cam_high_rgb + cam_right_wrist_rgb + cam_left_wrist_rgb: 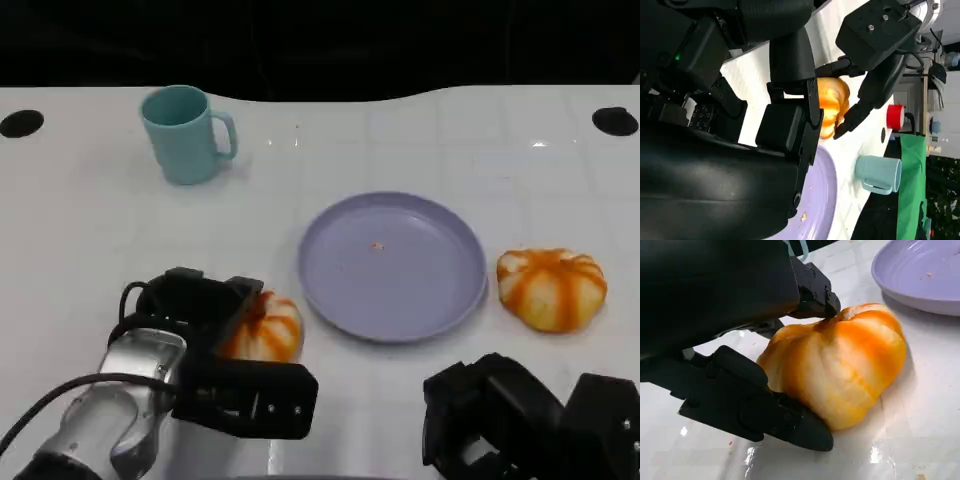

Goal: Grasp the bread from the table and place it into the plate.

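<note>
Your left hand [215, 335] lay at the near left of the white desk [80, 230], its black fingers [790, 422] closing around the near bread [265, 328], an orange-and-cream, pumpkin-shaped bun. In the left wrist view one finger pressed the bread's [840, 365] top at the stem dimple while another lay along its lower side, and the bun still sat on the desk surface [920, 430]. This bread rested just beside the left rim of the lilac plate [440, 300], apart from it by a narrow strip of desk; the plate's edge [900, 290] showed beyond the bun at the wrist. A few crumbs lay in the plate. A second bread [552, 288] of the same colouring sat on the desk just off the plate's right rim. Your right hand [520, 420] rested low at the near right, close to that second bun but not touching it; its fingers were closed. The right wrist view showed your left hand [865, 75] over the near bread [832, 102]. A teal mug [185, 135] stood upright at the far left, handle turned towards the right, well apart from the plate.
</note>
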